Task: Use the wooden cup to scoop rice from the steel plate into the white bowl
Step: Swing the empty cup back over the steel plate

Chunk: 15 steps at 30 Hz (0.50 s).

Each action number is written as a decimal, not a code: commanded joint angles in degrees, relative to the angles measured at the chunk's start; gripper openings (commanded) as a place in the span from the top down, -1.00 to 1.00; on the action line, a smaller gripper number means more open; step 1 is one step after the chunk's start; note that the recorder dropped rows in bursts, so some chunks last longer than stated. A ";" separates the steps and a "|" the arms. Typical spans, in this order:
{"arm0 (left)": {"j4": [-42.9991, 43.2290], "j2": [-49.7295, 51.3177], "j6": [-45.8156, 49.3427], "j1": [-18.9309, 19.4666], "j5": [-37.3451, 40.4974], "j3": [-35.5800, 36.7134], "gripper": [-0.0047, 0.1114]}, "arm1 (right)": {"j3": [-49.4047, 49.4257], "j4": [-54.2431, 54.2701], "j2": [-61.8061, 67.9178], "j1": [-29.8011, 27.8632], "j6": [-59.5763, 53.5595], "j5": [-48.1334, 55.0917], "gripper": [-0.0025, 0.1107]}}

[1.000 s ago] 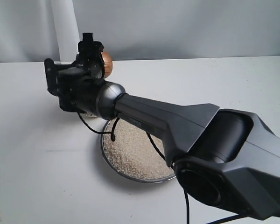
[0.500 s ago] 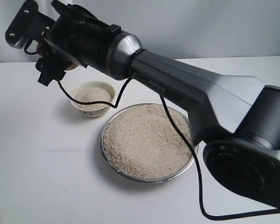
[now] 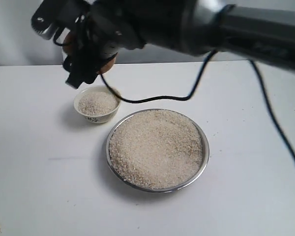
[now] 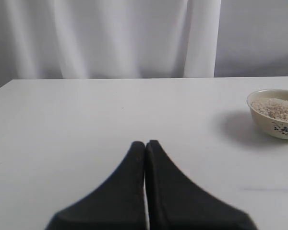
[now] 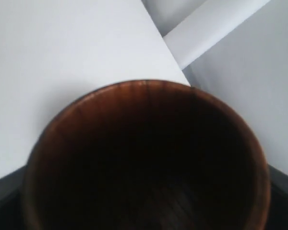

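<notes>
We hold our right hand (image 3: 88, 51) up in the air, just above the bowl (image 3: 94, 117). It pinches the cup (image 3: 109, 63), which looks dark inside. The bowl has rice (image 3: 96, 102) in it. The plate (image 3: 206, 147) sits just beside the bowl on the table (image 3: 39, 187), full of rice too. Our left hand (image 4: 145, 146) is pressed together, low over the table.

Right arm (image 3: 246, 29): dark grey-black casing, smooth rounded links, glossy sheen near the wrist. Thin black cable (image 3: 187, 96) runs loose along it. Black gripper part (image 3: 42, 22) with small shiny glints at the far-left tip. Left end effector (image 4: 145, 143): two matte black tapered fingers.
</notes>
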 commanded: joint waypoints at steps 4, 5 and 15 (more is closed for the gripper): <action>0.02 -0.14 -0.22 -0.15 -0.33 0.09 0.92 | 24.07 12.63 -18.16 -9.84 -14.47 -11.50 0.96; 0.02 -0.14 -0.22 -0.15 -0.33 0.09 0.92 | 26.14 14.44 -19.24 -10.62 -16.05 -12.92 0.96; 0.02 -0.14 -0.22 -0.15 -0.33 0.09 0.92 | 38.31 17.46 -21.49 -14.11 -30.03 -12.74 0.96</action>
